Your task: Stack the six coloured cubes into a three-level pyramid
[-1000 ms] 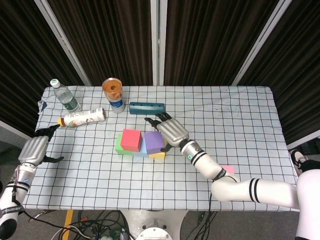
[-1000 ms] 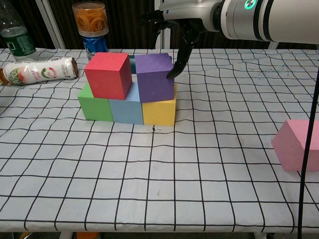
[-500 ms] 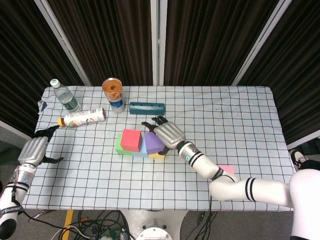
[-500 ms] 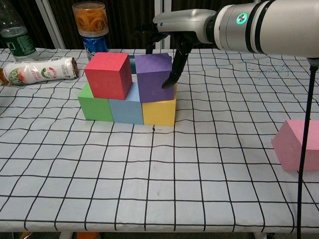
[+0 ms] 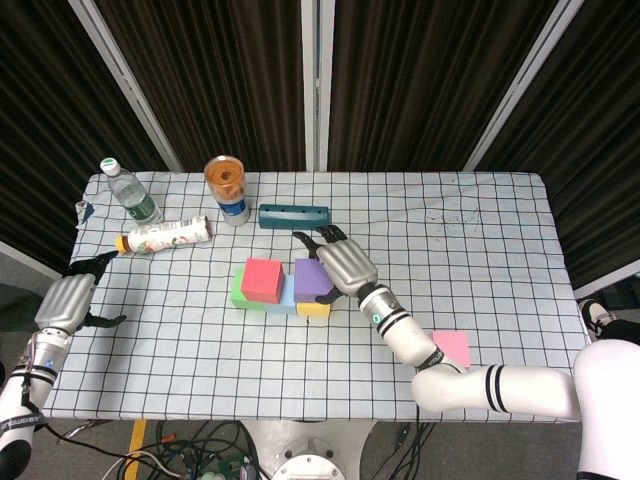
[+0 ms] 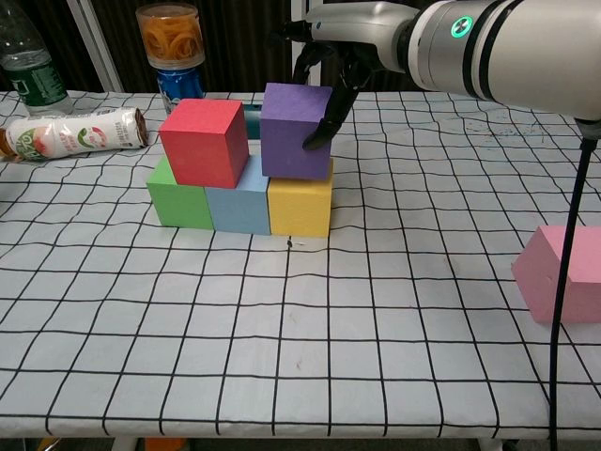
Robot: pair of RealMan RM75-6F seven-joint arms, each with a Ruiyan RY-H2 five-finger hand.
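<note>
Gripping the purple cube, right robot hand, left robot hand empty, fingers spread, orange-filled jar.

No legible text; lying bottle label print seemingly too blurred.

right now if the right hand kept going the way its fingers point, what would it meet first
Probably the teal case. The right hand holds the purple cube, and its fingers point toward the table's far side, roughly at that case. Depth is unclear, so it might pass above it.

Dark pleated curtains behind a checked tablecloth.
</note>
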